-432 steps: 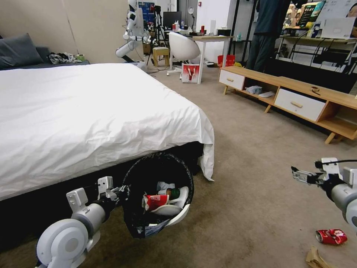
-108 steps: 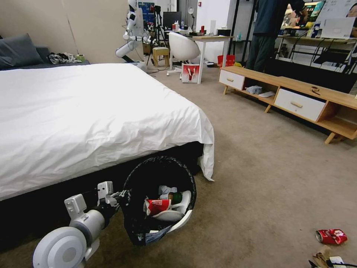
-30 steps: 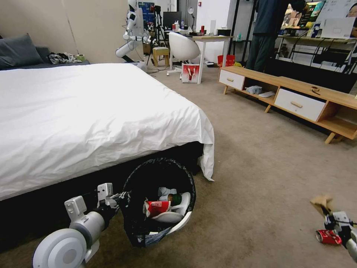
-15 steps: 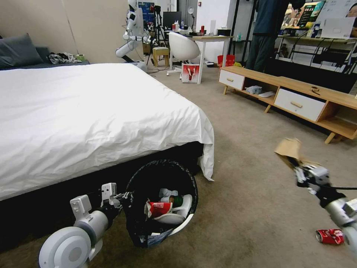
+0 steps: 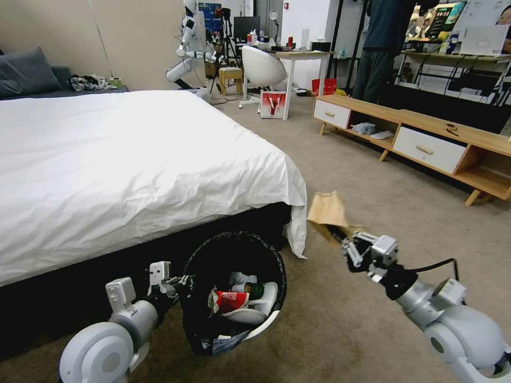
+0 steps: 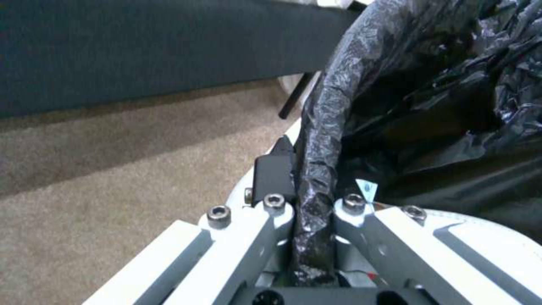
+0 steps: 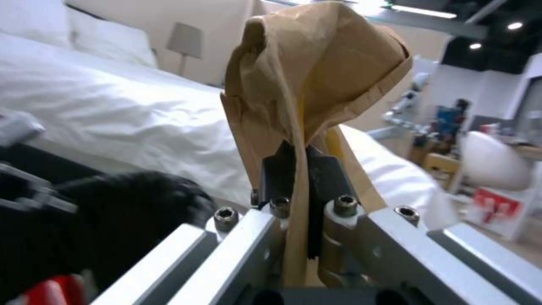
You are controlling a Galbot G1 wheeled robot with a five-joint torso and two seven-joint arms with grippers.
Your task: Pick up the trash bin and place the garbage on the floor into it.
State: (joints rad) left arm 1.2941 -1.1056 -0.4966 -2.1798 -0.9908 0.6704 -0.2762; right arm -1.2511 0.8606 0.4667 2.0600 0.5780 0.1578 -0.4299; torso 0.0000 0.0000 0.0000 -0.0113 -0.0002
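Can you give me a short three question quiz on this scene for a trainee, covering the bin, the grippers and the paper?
1. True or false: the right gripper is shut on the crumpled brown paper piece, held in the air beside the corner of the white-sheeted bed.
2. What does the left gripper clamp? A) a red can B) the bag-covered rim of the small round white plastic trash bin lined with black plastic C) nothing
3. Fill in: the bin's opening is tilted toward the ____.

Key: 1 true; 2 B; 3 camera.
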